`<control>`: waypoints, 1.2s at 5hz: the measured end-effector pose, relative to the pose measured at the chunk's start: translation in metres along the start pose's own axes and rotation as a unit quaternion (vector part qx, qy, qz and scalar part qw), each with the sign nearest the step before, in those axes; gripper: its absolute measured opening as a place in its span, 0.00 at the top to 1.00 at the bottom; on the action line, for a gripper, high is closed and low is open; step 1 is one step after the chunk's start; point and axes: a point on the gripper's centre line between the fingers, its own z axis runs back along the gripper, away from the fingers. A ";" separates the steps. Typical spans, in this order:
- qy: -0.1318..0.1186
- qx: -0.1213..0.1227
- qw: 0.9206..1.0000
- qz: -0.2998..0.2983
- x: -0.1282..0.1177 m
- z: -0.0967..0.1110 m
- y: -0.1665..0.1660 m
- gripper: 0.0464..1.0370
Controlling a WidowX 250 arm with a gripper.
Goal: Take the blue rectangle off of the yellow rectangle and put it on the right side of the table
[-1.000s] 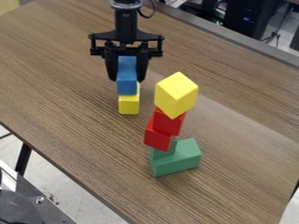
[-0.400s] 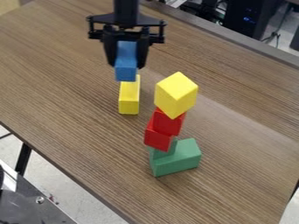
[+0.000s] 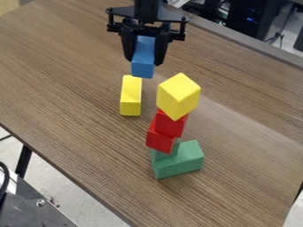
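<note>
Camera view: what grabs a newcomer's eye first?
The leaning tower front of centre: a yellow cube over red blocks and a green base. Next, behind it, the black claw gripping a blue block above the table.

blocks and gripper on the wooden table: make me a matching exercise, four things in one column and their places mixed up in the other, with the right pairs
Things
1. blue block
2. yellow rectangular block
3. yellow cube
4. green block

Places
A. top of the stack
B. between the jaws of the gripper
C. bottom of the stack
D. lying on the table, beside the stack

Pairs: 1-B, 2-D, 3-A, 4-C
</note>
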 end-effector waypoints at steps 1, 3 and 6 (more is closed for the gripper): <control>-0.002 -0.004 1.000 -0.007 -0.002 0.003 -0.002 0.48; -0.021 -0.018 0.992 -0.127 -0.010 0.007 -0.036 0.48; 0.024 -0.009 0.965 -0.263 -0.053 -0.024 -0.093 0.48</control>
